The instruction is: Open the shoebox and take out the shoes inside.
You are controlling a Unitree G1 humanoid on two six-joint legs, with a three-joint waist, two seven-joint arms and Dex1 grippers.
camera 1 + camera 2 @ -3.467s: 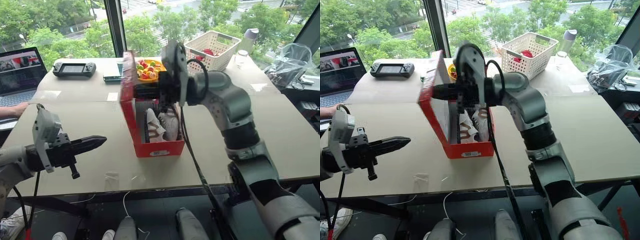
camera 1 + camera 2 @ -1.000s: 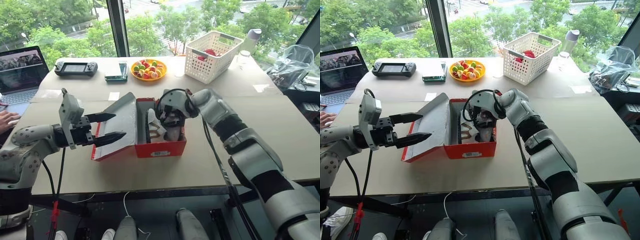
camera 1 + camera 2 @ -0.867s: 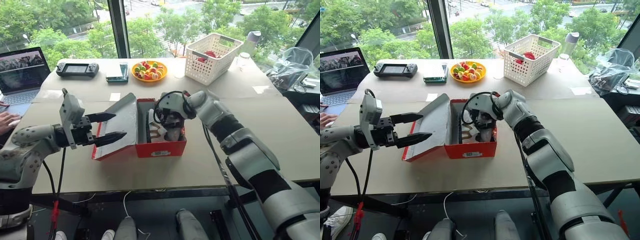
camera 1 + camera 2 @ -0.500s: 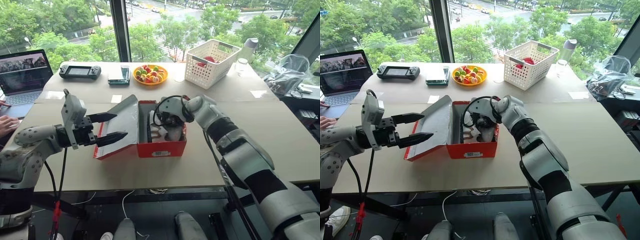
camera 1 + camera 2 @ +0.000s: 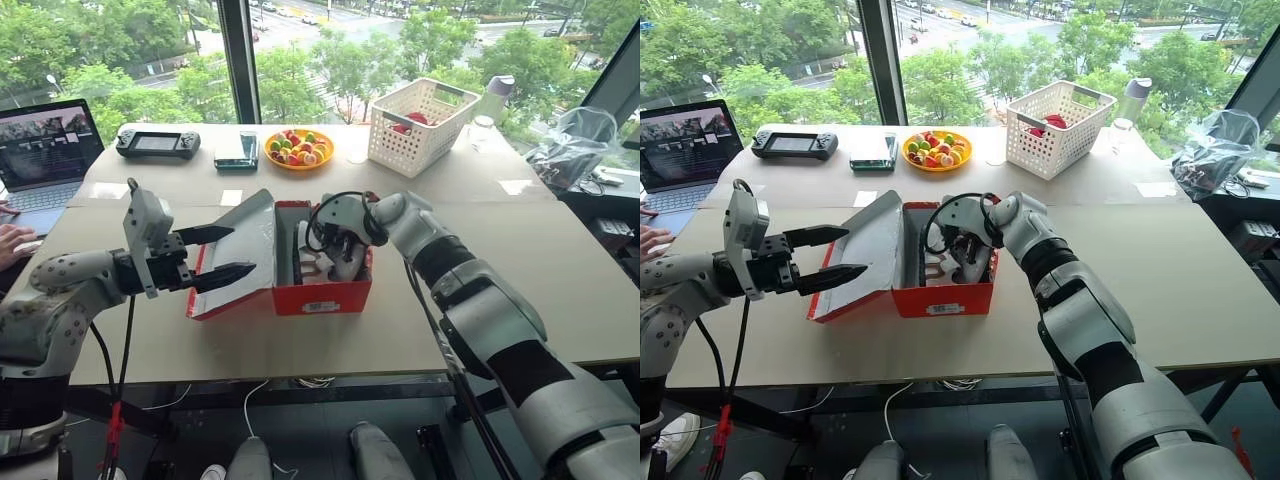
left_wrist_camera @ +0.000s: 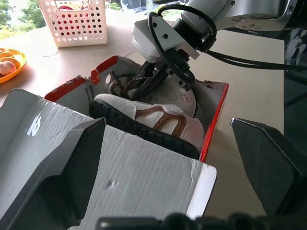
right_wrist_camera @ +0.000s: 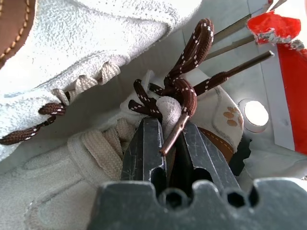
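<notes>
Fingers first: your right gripper [image 7: 165,139] has its two black fingers pinched on the tongue and brown lace of a small grey-white lace-up sneaker [image 5: 345,255] inside the red rectangular cardboard shoebox [image 5: 322,297], which sits mid-table with its hinged lid [image 5: 240,240] folded out toward your left. Your left gripper [image 5: 222,254] hovers spread wide just beside that lid, holding nothing. You look to be at the take-out step. Next, lift gently; a grip on tongue and lace may slip or drag the second sneaker [image 6: 148,120] along.
</notes>
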